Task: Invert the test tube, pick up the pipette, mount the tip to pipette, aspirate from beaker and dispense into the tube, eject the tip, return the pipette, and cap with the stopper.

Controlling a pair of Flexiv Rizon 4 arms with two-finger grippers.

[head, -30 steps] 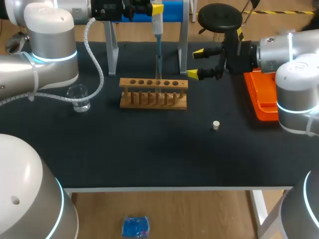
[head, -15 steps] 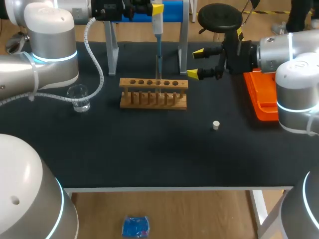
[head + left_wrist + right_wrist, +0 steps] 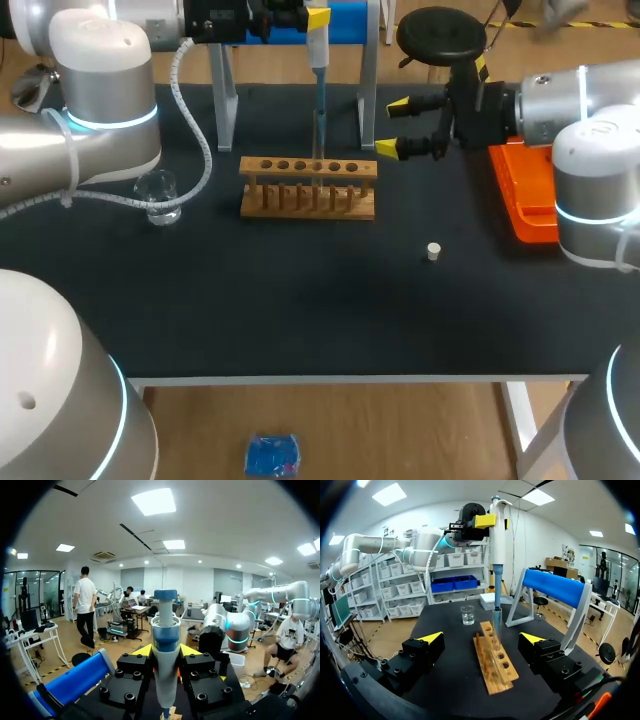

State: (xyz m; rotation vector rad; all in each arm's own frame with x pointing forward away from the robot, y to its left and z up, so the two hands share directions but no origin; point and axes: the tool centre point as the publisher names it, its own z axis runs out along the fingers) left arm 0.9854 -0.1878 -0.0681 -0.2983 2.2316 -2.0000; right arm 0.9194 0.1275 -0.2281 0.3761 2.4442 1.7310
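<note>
One stopper [image 3: 433, 251] lies nearest, in front of the rack [image 3: 308, 187] and off to its right. Left of the rack stands the beaker [image 3: 158, 196]. A tube [image 3: 318, 145] stands upright in the rack, and the pipette [image 3: 317, 55] hangs straight above it, tip inside the tube. The left gripper [image 3: 165, 651] clamps the pipette's body. Right of the rack, the right gripper [image 3: 392, 127] hangs with fingers spread, grasping nothing. A tray [image 3: 520, 200] sits further right; a stand [image 3: 368, 85] rises behind the rack.
</note>
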